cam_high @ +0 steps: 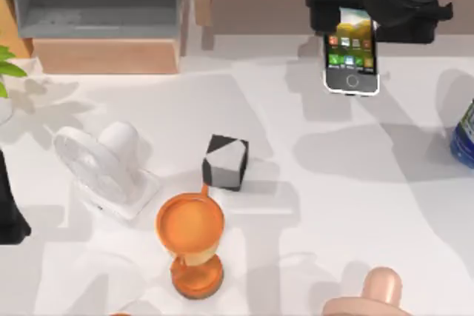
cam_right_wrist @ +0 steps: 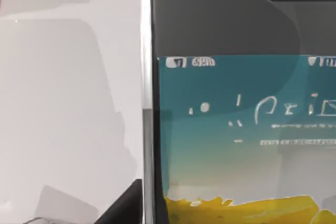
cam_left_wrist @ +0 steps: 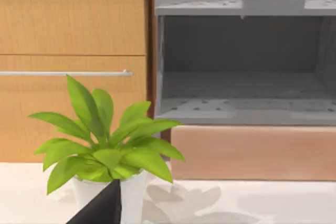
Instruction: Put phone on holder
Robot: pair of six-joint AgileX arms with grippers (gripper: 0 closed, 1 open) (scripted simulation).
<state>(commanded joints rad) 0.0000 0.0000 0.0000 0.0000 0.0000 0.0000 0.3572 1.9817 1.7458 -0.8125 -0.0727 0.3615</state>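
The phone (cam_high: 352,61) is at the back right of the table, screen up with its app icons lit and the round home button at its near end. Its far end is under my right gripper (cam_high: 355,21), a black mass that seems shut on it. A black block (cam_high: 321,5) sits at the phone's upper left; I cannot tell if it belongs to the gripper. Up close, the phone (cam_right_wrist: 236,129) shows its screen and white edge. The holder is hidden or out of view. My left arm (cam_high: 10,212) is parked at the left edge.
A white fan (cam_high: 104,164), a black-and-white cube (cam_high: 225,162) and an orange hourglass-shaped stand (cam_high: 191,238) stand mid-table. A blue can (cam_high: 465,135) is at the right edge, a pink object (cam_high: 370,294) at the front. A potted plant (cam_left_wrist: 105,150) and grey shelves (cam_left_wrist: 241,56) are at the back left.
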